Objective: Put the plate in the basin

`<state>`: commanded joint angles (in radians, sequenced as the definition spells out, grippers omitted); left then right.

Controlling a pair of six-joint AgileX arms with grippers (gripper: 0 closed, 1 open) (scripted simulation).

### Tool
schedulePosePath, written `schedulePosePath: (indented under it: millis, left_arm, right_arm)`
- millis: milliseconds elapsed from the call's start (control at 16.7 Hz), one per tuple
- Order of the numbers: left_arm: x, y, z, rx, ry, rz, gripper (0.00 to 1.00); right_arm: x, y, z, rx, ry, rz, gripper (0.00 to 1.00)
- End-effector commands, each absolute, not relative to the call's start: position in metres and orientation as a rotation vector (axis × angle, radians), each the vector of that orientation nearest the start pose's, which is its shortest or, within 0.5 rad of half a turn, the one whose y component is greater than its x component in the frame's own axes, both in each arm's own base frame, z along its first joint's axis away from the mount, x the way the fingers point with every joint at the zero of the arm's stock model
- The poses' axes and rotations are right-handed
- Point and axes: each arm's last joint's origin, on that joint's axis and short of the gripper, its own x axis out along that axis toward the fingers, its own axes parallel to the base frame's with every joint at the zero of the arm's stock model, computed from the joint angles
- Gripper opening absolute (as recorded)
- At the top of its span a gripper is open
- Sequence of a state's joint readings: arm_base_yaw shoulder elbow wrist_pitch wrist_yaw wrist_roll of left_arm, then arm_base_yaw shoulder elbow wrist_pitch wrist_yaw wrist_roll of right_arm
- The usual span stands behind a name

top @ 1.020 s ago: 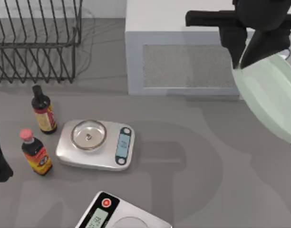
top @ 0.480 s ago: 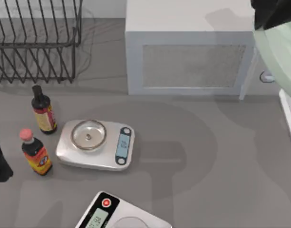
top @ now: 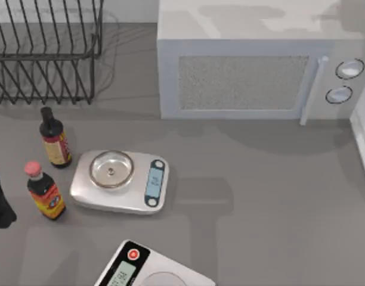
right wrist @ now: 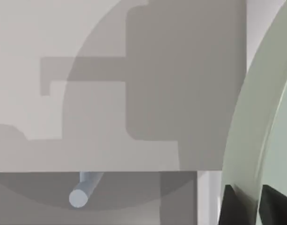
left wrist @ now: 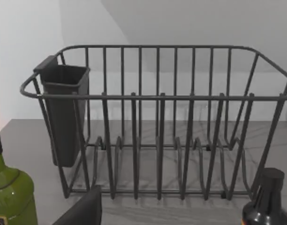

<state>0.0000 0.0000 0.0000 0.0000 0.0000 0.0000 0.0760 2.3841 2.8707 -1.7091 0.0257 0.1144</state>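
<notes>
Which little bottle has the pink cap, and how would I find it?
Start at the black wire dish rack at the top view's upper left, then come down to the silver kitchen scale. Two small dark bottles stand to its left. Yours is the pink-capped bottle, nearer the bottom edge; the black-capped bottle stands closer to the rack.

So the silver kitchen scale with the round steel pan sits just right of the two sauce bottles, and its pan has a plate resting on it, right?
Not quite. The kitchen scale does sit just right of the two sauce bottles, but the top view shows its round steel pan bare. The plate appears in the right wrist view, with the right gripper's dark fingers at its rim.
</notes>
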Motion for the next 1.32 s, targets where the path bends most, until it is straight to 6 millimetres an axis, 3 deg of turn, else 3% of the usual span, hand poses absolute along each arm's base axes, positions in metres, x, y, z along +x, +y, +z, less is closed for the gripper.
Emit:
schedulePosePath:
  millis: [180,300,420,720,1320]
  left_arm:
    - [0.106,-0.001,0.16,0.0,0.0,0.0,1.0]
    - [0.106,-0.001,0.16,0.0,0.0,0.0,1.0]
    - [0.106,-0.001,0.16,0.0,0.0,0.0,1.0]
    - [0.106,-0.001,0.16,0.0,0.0,0.0,1.0]
    - [0.106,-0.001,0.16,0.0,0.0,0.0,1.0]
  right_arm:
    - [0.476,-0.001,0.289,0.008,1.37,-0.022,0.0]
    - [0.489,-0.02,0.247,0.004,1.479,-0.015,0.0]
    - [0.494,-0.031,0.222,0.007,1.553,-0.009,0.0]
    - [0.494,-0.033,0.217,0.008,1.567,-0.007,0.0]
    - [0.494,-0.033,0.217,0.008,1.567,-0.007,0.75]
